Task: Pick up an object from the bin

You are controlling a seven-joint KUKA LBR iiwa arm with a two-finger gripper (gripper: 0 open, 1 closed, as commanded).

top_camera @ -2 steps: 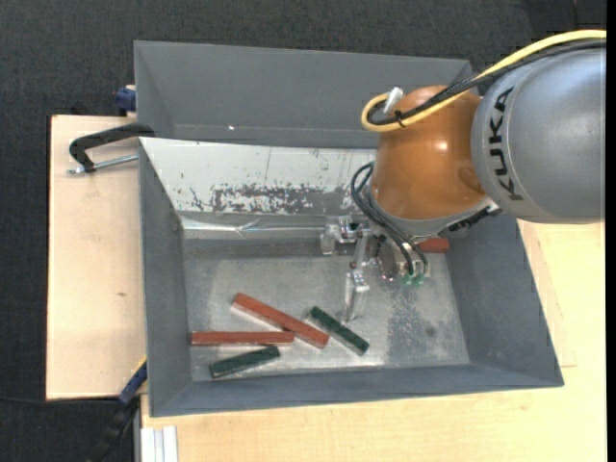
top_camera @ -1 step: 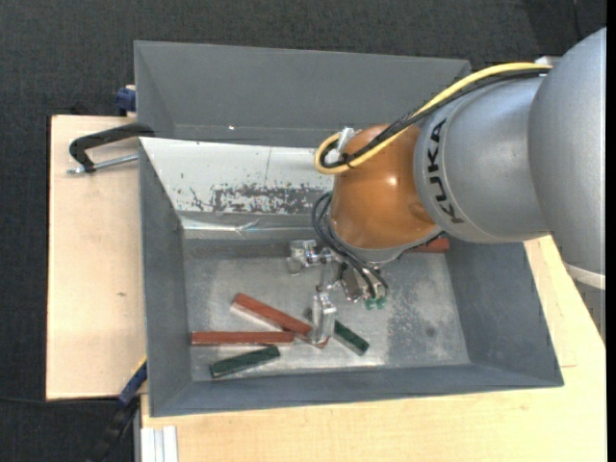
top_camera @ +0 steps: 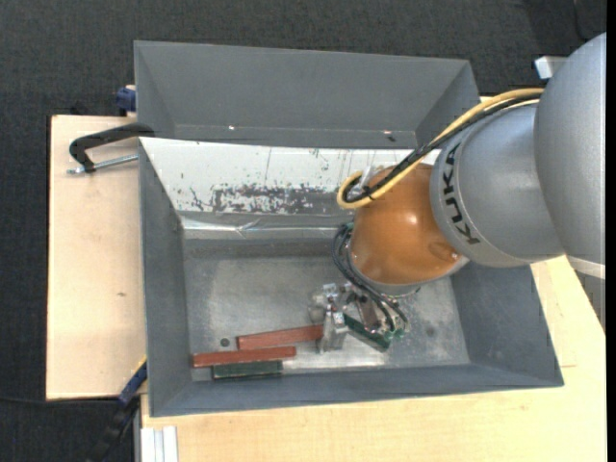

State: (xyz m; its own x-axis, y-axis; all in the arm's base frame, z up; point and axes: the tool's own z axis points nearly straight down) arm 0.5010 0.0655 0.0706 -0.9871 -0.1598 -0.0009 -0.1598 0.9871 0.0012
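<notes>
One grey metal bin (top_camera: 159,287) takes up most of the camera view, its floor largely bare and its far wall bright and speckled. Next in bulk is the silver arm (top_camera: 520,181), which comes in from the right, with a yellow cable (top_camera: 452,128) looping along it. Below it sits the rounded orange cover (top_camera: 399,234) on the wrist, hanging over the right half of the floor.

Under that cover the gripper (top_camera: 334,323) is down at the floor, right of centre and towards the near wall. Whether it stands apart or together I cannot tell; its metal parts are too crowded to read.

Three flat things lie by the near wall, left of the gripper. One, a red-brown bar (top_camera: 279,339), runs roughly left to right, and its right end reaches the gripper's left side, touching or very nearly so. Whether it is clamped cannot be told. A second red-brown strip (top_camera: 243,358) lies just beside it, nearer the wall, and a dark green strip (top_camera: 247,372) lies closest to the wall.
</notes>
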